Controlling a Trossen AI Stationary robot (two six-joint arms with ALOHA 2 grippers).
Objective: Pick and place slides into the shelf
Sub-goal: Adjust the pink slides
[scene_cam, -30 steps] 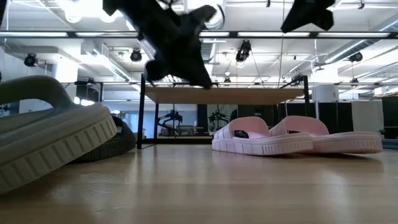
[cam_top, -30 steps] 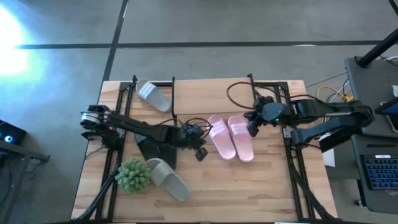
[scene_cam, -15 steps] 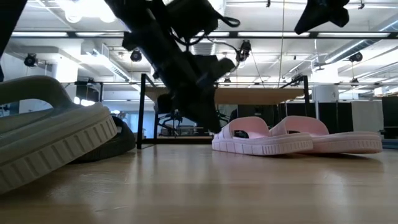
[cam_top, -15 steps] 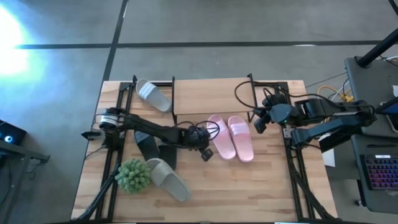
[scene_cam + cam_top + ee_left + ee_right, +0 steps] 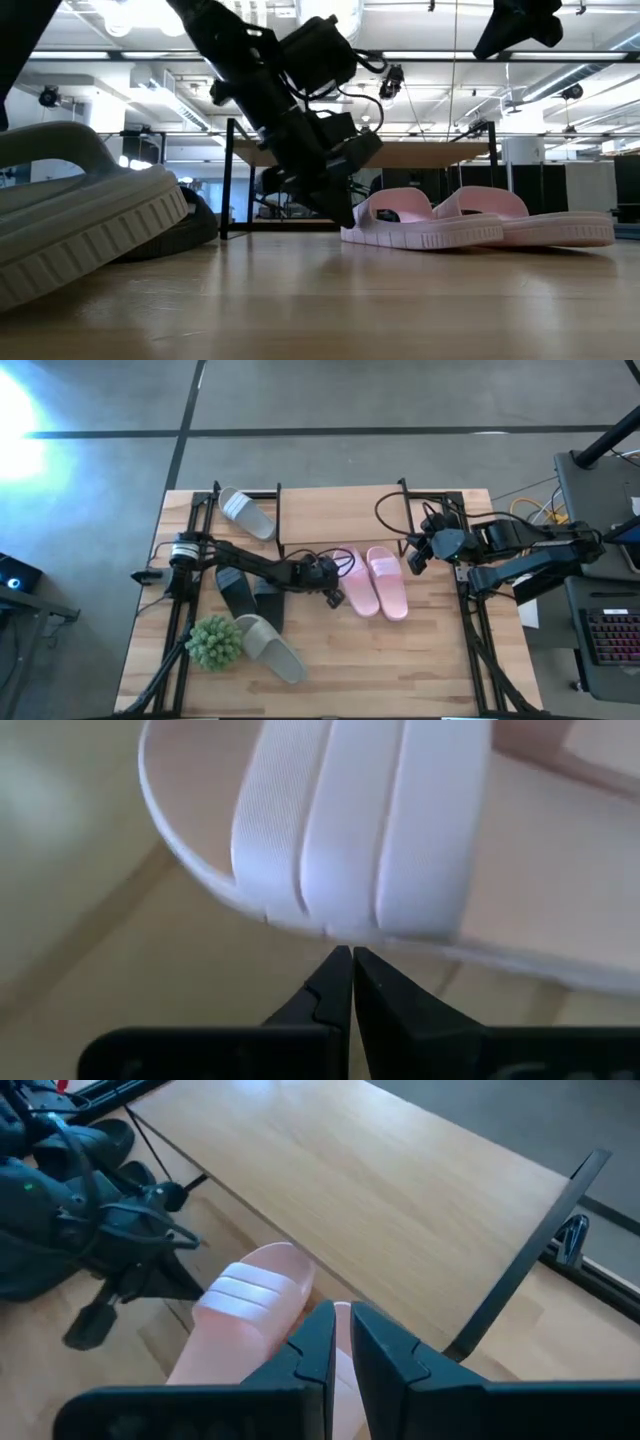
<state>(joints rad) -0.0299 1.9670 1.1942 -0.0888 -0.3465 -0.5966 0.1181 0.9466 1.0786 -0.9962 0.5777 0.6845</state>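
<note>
On the wooden table (image 5: 430, 660), near its middle, the left gripper (image 5: 334, 596) sits low with its fingers pressed together and holding nothing, its tips right at the outer edge of the nearer pale pink slide (image 5: 358, 582); the left wrist view shows that slide's ribbed strap (image 5: 370, 820) just ahead of the closed fingertips (image 5: 340, 982), though whether they actually touch the sole cannot be told. The other pale pink slide (image 5: 388, 581) lies beside its partner on the right-hand side, both with toes pointing toward the back of the table. The shelf (image 5: 340, 515) stands just behind the pink pair at the back of the table, its light board bare (seen from above) and carried on thin black legs. The right gripper (image 5: 413, 557) hangs in the air beside the shelf's right end, above the table and clear of the slides, its fingers nearly closed on nothing. Over on the left side, the two black slides (image 5: 236, 595) lie partly under the left arm, one grey-white slide (image 5: 270, 648) rests near the front edge beside the green spiky plant ball (image 5: 214, 642), and the other grey-white slide (image 5: 246, 514) lies at the back left corner, just outside the shelf's left legs.
</note>
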